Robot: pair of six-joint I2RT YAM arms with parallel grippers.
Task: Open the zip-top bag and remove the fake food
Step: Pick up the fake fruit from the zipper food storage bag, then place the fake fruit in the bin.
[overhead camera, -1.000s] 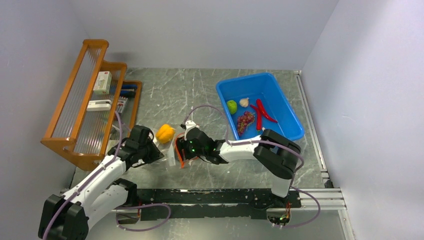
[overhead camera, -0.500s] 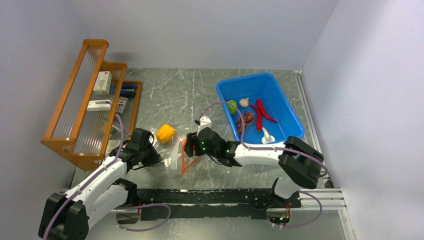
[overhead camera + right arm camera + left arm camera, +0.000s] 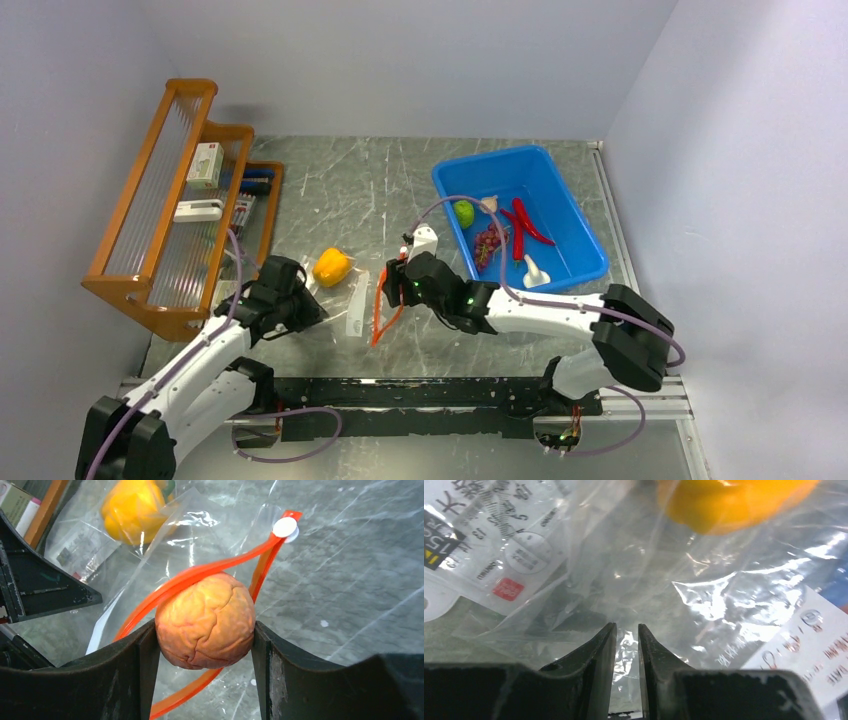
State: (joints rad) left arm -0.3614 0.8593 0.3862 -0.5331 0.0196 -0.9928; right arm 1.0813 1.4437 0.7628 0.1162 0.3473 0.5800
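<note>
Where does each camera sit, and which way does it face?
Top external: above, behind the bases, looking down at the table; both arms show.
Left wrist: on the left arm, facing the zip-top bag; left gripper shows, slightly open.
Right wrist: on the right arm, facing the table; right gripper shows, holding the peach.
Both wrist views share the bell pepper.

On a grey, scratched tabletop [image 3: 360,185]: beside the left wall, an orange wooden rack [image 3: 150,215] with clear ribbed shelves. Resting on it, a small white-and-green box [image 3: 205,165], a flat white item [image 3: 197,211] and, lower down, dark blue pieces [image 3: 257,180]. Far right, a blue plastic bin [image 3: 575,205]. Along the near edge, a black rail [image 3: 420,392].
</note>
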